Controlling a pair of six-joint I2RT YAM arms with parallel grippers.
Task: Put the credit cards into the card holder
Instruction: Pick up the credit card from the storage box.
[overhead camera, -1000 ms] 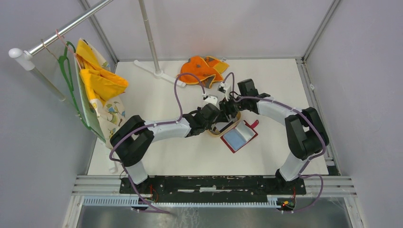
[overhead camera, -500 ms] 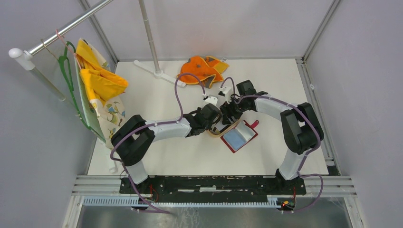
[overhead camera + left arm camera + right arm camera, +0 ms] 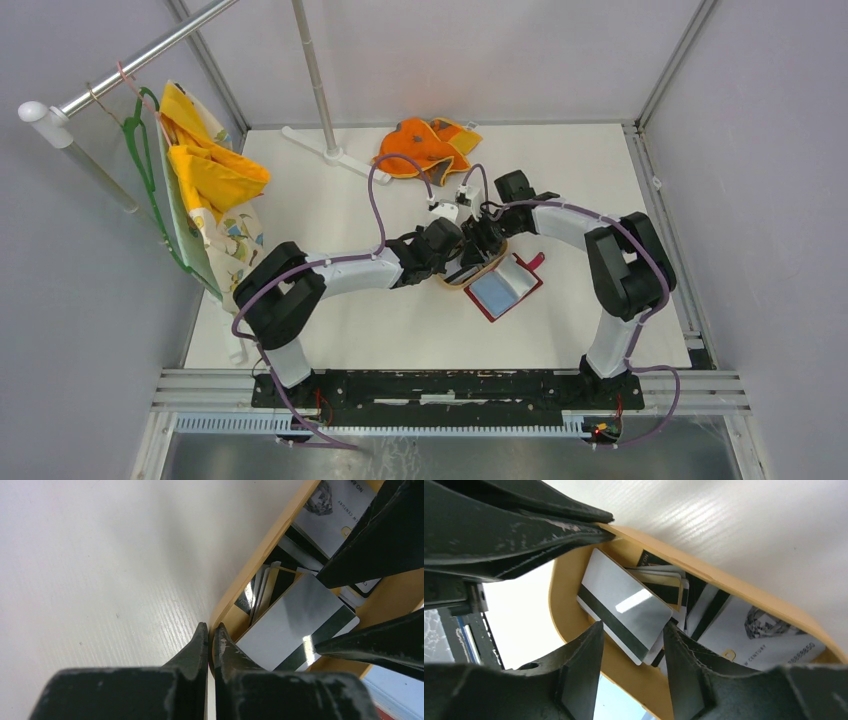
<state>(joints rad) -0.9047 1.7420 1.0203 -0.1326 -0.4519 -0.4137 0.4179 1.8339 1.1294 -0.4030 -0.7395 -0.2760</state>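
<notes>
Tan oval wooden tray (image 3: pixel 260 560) sits mid white surface (image 3: pixel 330 210). Orange cloth (image 3: pixel 425 145) is bunched up toward the back, near a white stand's foot (image 3: pixel 325 145). Over on the left, yellow fabric (image 3: pixel 205 165) hangs off a green hanger (image 3: pixel 140 150) on a metal rail (image 3: pixel 140 55).

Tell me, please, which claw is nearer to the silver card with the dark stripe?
Right. The right claw stands open astride one end of the silver card; the left claw is shut, pinching the rim of the wooden tray beside that card.

White table (image 3: pixel 330 320) — tray (image 3: pixel 455 283), card holder (image 3: pixel 505 288), cloth (image 3: pixel 425 145)
</notes>
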